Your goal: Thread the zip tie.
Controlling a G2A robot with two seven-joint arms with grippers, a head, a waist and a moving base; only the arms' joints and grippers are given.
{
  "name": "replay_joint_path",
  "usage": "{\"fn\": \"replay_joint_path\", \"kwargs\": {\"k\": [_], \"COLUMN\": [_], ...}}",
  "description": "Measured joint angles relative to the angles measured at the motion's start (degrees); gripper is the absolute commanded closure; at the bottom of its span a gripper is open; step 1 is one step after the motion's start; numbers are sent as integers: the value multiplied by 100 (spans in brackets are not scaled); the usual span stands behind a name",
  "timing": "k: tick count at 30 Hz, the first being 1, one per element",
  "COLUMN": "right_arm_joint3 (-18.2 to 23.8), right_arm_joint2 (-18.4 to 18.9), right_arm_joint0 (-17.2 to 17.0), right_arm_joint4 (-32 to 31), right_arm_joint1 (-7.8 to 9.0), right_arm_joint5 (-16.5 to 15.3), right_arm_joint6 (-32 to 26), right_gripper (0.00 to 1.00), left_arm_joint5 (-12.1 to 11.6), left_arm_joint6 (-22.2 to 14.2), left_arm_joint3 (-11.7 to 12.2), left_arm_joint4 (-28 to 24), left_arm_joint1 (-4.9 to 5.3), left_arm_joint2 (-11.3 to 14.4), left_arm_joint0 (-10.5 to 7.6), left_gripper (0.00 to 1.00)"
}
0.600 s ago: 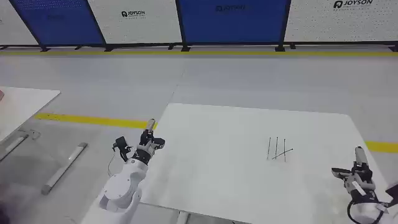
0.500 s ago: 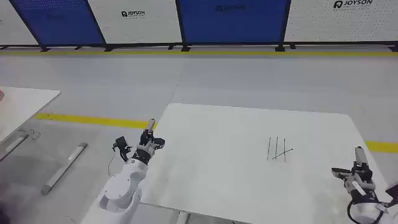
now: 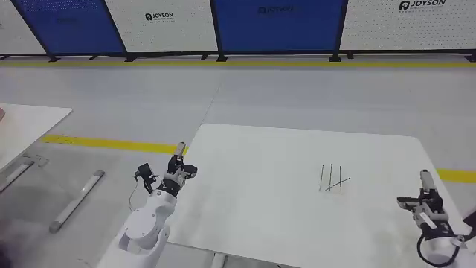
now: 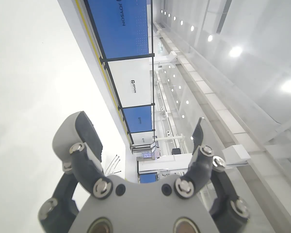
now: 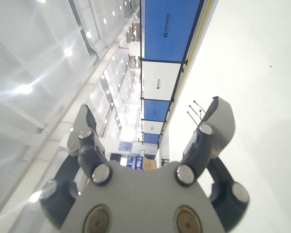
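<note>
White table stands on a grey floor crossed by a yellow line, with blue and white partition panels along the back of the room. On the right half of the tabletop lie the black zip ties: three rest side by side, running from the near side toward the far side, and one more slants across their near ends. They lie flat and loose, touched by nothing.

From the left wrist the zip ties show far off past one finger, and from the right wrist the zip ties appear beside the tip of a finger, still well apart from it.

At the table's right edge the right gripper hangs with its fingers spread wide and nothing between them; its own camera shows the same gap. The left gripper sits at the left edge, farther from the ties, jaws likewise parted and empty. Another white table stands off to the left.
</note>
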State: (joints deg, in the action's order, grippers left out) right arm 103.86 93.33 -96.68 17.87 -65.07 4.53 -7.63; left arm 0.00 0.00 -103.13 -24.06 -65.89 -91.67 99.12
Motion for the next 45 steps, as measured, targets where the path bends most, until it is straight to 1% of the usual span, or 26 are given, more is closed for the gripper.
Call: {"fn": "replay_joint_path", "kwargs": {"k": [3,6,7,9,10,11,13,15,17,19,35,38,41,43,45], "right_arm_joint3": [69,91,39,-140,-251,-273,-263,-256,-256,-256,-281,-479,-678,-758,-889], "right_arm_joint2": [110,169,155,87,64,61,63,64,65,65,75,84,98,88,22], "right_arm_joint0": [180,458,623,920,1096,1146,1098,1080,1081,1083,1114,1340,1654,1843,2083], "right_arm_joint4": [-273,-592,-708,-727,-673,-652,-645,-647,-649,-649,-684,-905,-1098,-1323,-1701], "right_arm_joint1": [64,145,180,233,256,261,259,258,258,258,265,311,370,417,473], "right_arm_joint5": [365,775,977,1299,1465,1503,1476,1464,1464,1464,1468,1496,1497,1496,1495], "right_arm_joint6": [-693,-1569,-1965,-2701,-3291,-3677,-4168,-4098,-3603,-3375,-3399,-3620,-3907,-4139,-4402], "right_gripper": [0,0,0,0,0,0,0,0,0,0,0,0,0,0,0], "left_arm_joint5": [0,0,0,0,0,0,0,0,0,0,0,0,0,0,0], "left_arm_joint6": [0,0,0,0,0,0,0,0,0,0,0,0,0,0,0], "left_arm_joint3": [0,0,0,0,0,0,0,0,0,0,0,0,0,0,0], "left_arm_joint4": [0,0,0,0,0,0,0,0,0,0,0,0,0,0,0], "left_arm_joint1": [0,0,0,0,0,0,0,0,0,0,0,0,0,0,0], "left_arm_joint2": [0,0,0,0,0,0,0,0,0,0,0,0,0,0,0], "left_arm_joint0": [0,0,0,0,0,0,0,0,0,0,0,0,0,0,0], "left_gripper": [0,0,0,0,0,0,0,0,0,0,0,0,0,0,0]}}
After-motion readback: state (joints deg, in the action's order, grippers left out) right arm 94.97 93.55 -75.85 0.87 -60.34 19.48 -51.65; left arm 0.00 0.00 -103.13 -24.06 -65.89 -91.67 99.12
